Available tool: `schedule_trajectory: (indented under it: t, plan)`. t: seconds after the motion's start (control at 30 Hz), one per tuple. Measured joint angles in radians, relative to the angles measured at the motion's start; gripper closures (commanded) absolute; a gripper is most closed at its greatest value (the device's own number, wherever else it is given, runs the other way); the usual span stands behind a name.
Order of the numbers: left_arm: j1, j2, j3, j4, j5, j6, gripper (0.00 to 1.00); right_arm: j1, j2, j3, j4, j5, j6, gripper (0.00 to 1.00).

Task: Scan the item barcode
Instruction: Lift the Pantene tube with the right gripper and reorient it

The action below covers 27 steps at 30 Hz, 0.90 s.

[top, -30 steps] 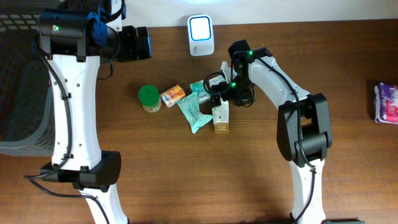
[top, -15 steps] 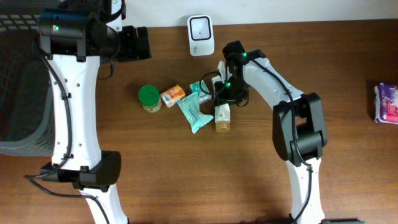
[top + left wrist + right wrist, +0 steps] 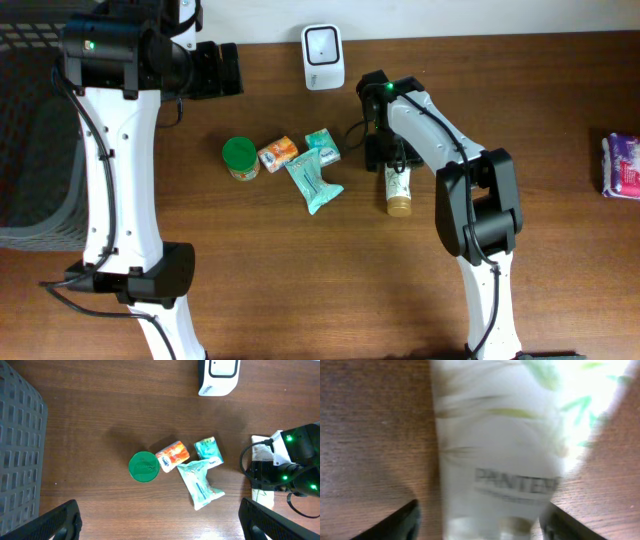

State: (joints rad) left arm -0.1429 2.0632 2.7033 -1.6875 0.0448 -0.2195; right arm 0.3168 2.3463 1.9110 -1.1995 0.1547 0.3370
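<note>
Jaws of the left gripper stand spread wide with nothing between them, the arm hanging above the table about level with the scanner and off to its left. Farthest left of the scanner, a dark mesh basket sits at the table's edge. Below and left of the scanner lies a cluster: a green-lidded jar, an orange packet touching it, then a small teal packet almost straight below the scanner, with a pale green wipes pack just beneath those two. Below and slightly right of the scanner, the tube lies flat on the wood, tan cap pointing away from the scanner, apart from the cluster. The right gripper is over the tube's upper end, its fingers parted on either side of the white body marked PANTENE, bare wood showing beside one finger, but the tube is clamped rather than released. Far right of the scanner, a purple-and-white pack rests at the table's edge.
</note>
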Motion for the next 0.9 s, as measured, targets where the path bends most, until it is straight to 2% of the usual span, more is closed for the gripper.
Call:
schedule_trajectory:
  t: [0.1, 0.17, 0.27, 0.33, 0.5, 0.63, 0.73, 0.9]
  plan:
    - [0.0, 0.0, 0.0, 0.0, 0.0, 0.0, 0.01, 0.0, 0.0, 0.0, 0.003, 0.002, -0.003, 0.5]
    - [0.0, 0.0, 0.0, 0.0, 0.0, 0.0, 0.01, 0.0, 0.013, 0.074, -0.084, 0.005, -0.006, 0.36]
    - [0.0, 0.0, 0.0, 0.001, 0.0, 0.0, 0.01, 0.0, 0.019, 0.241, -0.246, 0.033, -0.018, 0.35]
    - [0.0, 0.0, 0.0, 0.0, 0.0, 0.0, 0.01, 0.005, 0.019, 0.252, -0.262, 0.041, -0.019, 0.35]
    - [0.0, 0.0, 0.0, 0.001, 0.0, 0.0, 0.01, 0.114, 0.019, 0.106, -0.145, 0.157, 0.003, 0.37]
    - [0.0, 0.0, 0.0, 0.0, 0.0, 0.0, 0.01, 0.211, 0.02, 0.023, -0.06, 0.381, 0.052, 0.37]
    - [0.0, 0.0, 0.0, 0.0, 0.0, 0.0, 0.01, 0.224, 0.018, -0.068, 0.05, 0.489, 0.064, 0.36]
    - [0.0, 0.0, 0.0, 0.0, 0.0, 0.0, 0.01, 0.214, 0.017, -0.129, 0.088, 0.638, 0.072, 0.36]
